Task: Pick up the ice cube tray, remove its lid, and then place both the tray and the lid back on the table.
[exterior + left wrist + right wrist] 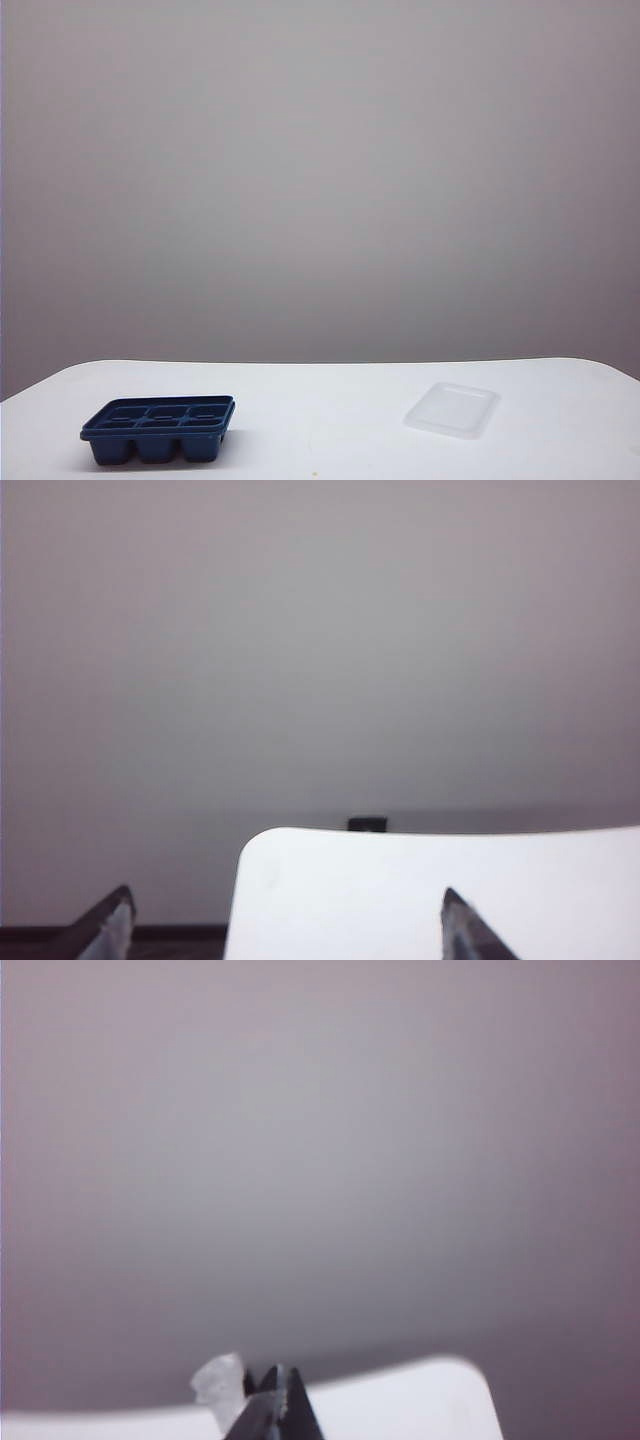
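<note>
Exterior view: the table point(330, 400) fills the lower strip of the frame, white, rounded far corners, plain grey wall behind it. The ice cube tray point(160, 428) sits upright on the near left part of the tabletop, dark blue, six open compartments in two rows of three, thin rim all round, nothing covering it. The lid point(452, 409) lies flat on the table on the right side, translucent whitish, rounded corners, well apart from the tray with bare tabletop between them. Neither arm nor gripper shows in this view. Left wrist view: the left gripper point(285, 930) shows only as two dark fingertips point(112, 920) low in the frame, spread wide with nothing between them; beyond them a rounded corner of the table point(430, 880), a dark floor strip past its edge, and a small dark object against the base of the wall, too small to identify. Neither tray nor lid is visible from this camera. Right wrist view: the right gripper point(278, 1400) has its dark fingertips pressed together, no gap visible. Just beside the tips is a small pale, blurred shape at the table edge; cannot tell what it is or whether the fingers touch it. A slice of the white table point(400, 1405) with a rounded corner lies beyond, grey wall above.
</note>
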Controlling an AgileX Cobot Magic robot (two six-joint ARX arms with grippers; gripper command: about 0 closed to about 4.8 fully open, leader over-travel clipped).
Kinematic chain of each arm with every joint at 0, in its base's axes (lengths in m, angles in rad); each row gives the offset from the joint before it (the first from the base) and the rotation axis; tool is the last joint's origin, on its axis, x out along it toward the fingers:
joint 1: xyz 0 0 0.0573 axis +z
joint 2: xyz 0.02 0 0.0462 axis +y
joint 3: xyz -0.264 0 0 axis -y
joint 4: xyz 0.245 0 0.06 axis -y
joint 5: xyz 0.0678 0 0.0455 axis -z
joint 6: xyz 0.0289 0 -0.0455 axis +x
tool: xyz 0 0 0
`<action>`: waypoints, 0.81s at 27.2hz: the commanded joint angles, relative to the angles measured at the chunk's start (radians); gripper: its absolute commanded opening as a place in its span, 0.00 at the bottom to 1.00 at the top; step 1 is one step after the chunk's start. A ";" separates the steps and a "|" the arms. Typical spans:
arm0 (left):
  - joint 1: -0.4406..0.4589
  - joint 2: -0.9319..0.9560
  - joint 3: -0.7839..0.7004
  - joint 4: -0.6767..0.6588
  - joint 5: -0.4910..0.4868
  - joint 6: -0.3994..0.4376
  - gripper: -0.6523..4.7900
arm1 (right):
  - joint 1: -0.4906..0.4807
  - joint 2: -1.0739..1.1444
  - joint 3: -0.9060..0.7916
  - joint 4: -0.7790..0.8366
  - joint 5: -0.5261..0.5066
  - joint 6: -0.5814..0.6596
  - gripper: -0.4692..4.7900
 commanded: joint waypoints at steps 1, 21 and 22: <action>0.000 -0.056 -0.050 0.032 -0.003 -0.094 0.84 | -0.002 -0.105 -0.050 0.005 0.021 0.022 0.07; -0.024 -0.058 -0.254 0.034 -0.034 -0.057 0.21 | 0.011 -0.136 -0.378 0.064 0.093 0.021 0.07; -0.024 -0.058 -0.255 0.034 -0.033 -0.053 0.19 | 0.011 -0.136 -0.390 0.064 0.101 0.022 0.07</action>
